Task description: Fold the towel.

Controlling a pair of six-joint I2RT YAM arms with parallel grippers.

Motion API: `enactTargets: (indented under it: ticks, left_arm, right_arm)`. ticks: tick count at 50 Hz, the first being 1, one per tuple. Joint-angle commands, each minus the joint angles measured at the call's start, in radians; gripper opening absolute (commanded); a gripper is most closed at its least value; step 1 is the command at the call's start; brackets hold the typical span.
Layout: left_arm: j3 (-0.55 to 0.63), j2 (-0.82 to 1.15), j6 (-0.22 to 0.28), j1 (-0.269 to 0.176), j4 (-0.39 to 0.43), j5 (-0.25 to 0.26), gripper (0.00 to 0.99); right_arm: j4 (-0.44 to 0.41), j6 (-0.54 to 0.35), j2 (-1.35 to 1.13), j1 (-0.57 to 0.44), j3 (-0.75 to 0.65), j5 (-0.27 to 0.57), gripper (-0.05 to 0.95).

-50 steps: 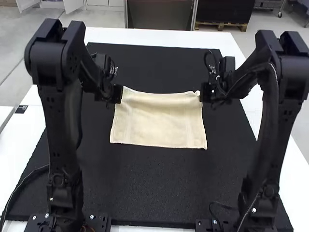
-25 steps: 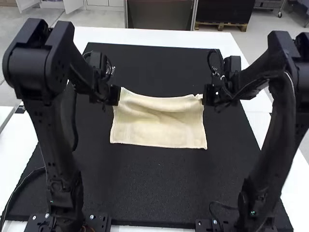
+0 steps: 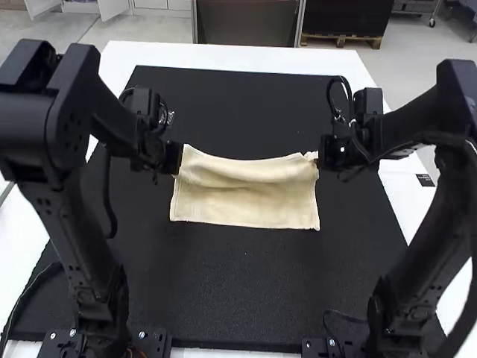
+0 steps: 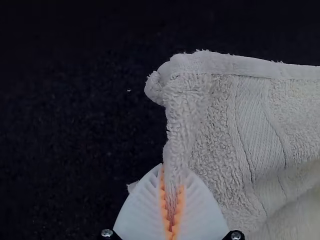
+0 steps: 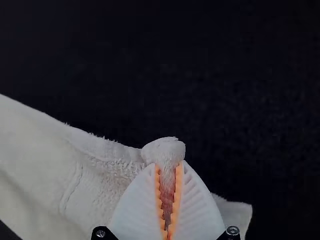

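Towel fold at an early stage. The cream towel (image 3: 242, 207) lies in the middle of the frame in the high view, on a black mat (image 3: 223, 291) spread over the white bench (image 3: 171, 54). Its near part is spread fairly flat, with a straight near edge; its far part rises into a soft, sagging ridge between the two arms. The left end effector (image 3: 177, 158), left of centre in the upper half of the frame, is closed upon a pinch of cloth close to a far corner; in the left wrist view the orange pads (image 4: 164, 200) press on either side of the gathered edge, and the corner itself projects free beyond them. The right end effector (image 3: 320, 153), right of centre, is narrowed on the opposite far corner, where the cloth bunches into a small knob between its fingers. Progress, as judged here: both grasps are made and the far edge appears lifted, but it is not laid over the near edge. The fold remains to be carried across, set down, released and smoothed. Whether the towel already holds an earlier fold cannot be told.
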Motion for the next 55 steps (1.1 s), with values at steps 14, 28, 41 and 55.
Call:
enactTargets:
  ticks: [14,28,41,55]
  left_arm:
    - [-0.064,-0.117,0.013,0.011,-0.047,0.002,0.025]
    - [-0.129,-0.173,0.014,0.008,-0.069,0.002,0.025]
    - [-0.178,-0.209,0.014,0.008,-0.064,0.001,0.025]
    - [-0.233,-0.212,0.014,0.008,-0.004,-0.004,0.034]
  right_arm:
    - [-0.046,0.019,-0.126,-0.014,-0.099,-0.031,-0.02]
    - [-0.071,0.033,-0.19,-0.014,-0.164,-0.034,-0.02]
    - [-0.089,0.034,-0.23,-0.014,-0.21,-0.034,-0.02]
    - [-0.046,0.051,-0.232,-0.014,-0.262,-0.021,-0.02]
